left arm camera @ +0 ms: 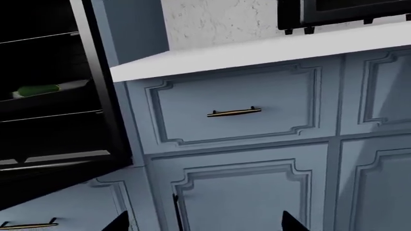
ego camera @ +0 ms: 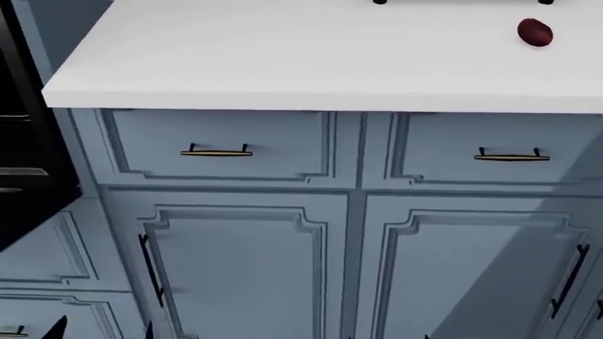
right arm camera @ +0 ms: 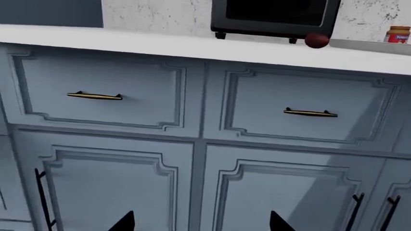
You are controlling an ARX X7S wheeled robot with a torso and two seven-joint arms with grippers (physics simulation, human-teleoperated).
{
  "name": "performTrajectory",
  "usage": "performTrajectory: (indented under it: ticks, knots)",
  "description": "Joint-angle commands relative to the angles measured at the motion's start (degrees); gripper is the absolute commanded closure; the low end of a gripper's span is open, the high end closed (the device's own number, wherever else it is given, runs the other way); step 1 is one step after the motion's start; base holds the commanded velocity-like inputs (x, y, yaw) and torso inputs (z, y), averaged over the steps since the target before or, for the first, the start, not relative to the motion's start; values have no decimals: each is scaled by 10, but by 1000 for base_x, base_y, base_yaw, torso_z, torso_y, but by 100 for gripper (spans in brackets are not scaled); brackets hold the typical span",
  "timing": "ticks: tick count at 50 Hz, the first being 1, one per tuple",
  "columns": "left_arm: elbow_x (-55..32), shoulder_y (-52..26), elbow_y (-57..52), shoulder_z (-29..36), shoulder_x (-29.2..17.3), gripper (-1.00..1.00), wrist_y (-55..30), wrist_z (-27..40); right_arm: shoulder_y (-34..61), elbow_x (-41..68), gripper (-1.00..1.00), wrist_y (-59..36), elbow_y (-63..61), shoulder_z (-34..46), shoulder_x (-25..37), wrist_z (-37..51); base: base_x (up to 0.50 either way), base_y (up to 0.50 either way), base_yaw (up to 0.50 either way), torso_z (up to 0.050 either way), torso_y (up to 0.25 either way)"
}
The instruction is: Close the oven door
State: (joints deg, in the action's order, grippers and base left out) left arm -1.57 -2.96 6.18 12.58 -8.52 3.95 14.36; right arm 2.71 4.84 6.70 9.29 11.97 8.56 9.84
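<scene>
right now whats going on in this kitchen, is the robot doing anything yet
Nothing is being handled yet. The robot faces a run of blue cabinets under a white countertop, both arms low with only the gripper tips showing at the edges of the wrist views. The oven stands open off to its left, racks exposed and something green lying on one. Neither gripper is touching anything, so closing the oven door is not yet begun.

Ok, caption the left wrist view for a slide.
Open oven cavity with a green item on its rack, beside blue drawers.
</scene>
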Motion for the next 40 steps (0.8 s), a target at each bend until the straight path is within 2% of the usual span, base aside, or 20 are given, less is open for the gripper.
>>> performTrajectory:
  ticks: [1, 19, 40]
  knots:
    - [-2, -2, 11, 5, -2, -100, 6, 4, 2, 6, -100, 5, 8, 3, 2, 3, -246, 289, 0, 0, 0]
    - [-12, -1, 11, 9, -8, -100, 8, 8, 0, 12, -100, 11, 7, 10, 6, 7, -180, 280, 0, 0, 0]
    - [-16, -2, 5, 17, -13, -100, -1, 16, 1, 20, -100, 13, 10, 18, 12, 10, 0, 0, 0, -5, 0]
